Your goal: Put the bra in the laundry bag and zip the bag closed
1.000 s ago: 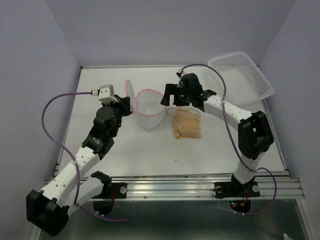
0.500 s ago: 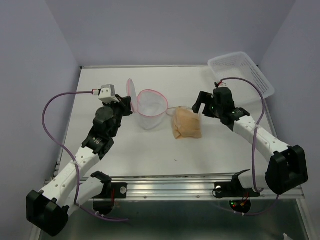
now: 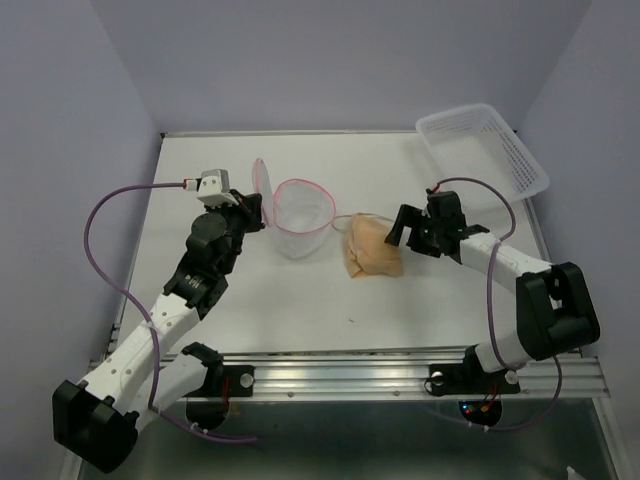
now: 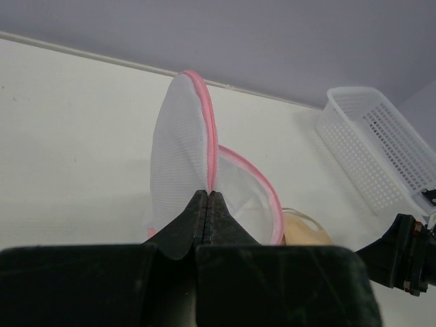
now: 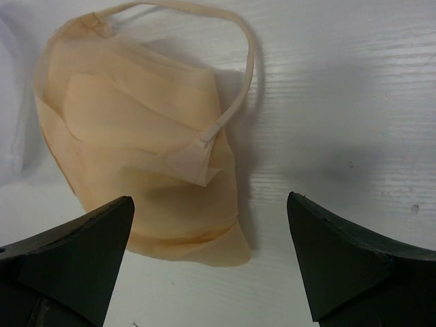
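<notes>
The white mesh laundry bag (image 3: 302, 216) stands open mid-table, its pink-rimmed round lid (image 3: 260, 186) held upright. My left gripper (image 3: 250, 207) is shut on the lid's pink zipper rim (image 4: 210, 157), seen pinched in the left wrist view. The peach bra (image 3: 373, 250) lies folded on the table just right of the bag, a strap looping toward it. My right gripper (image 3: 400, 227) hovers at the bra's right edge, jaws wide open with nothing between them; in the right wrist view the bra (image 5: 136, 157) lies ahead of my gripper (image 5: 211, 204), toward its left finger.
A white slotted plastic basket (image 3: 487, 148) sits at the back right corner, also visible as the basket (image 4: 375, 146) in the left wrist view. A purple wall runs behind the table. The right arm's purple cable arcs above its forearm.
My right gripper has swung from above the bag's right rim out to the right, then dropped low beside the bra's right edge, opening slightly. The left gripper has kept hold of the lid.
</notes>
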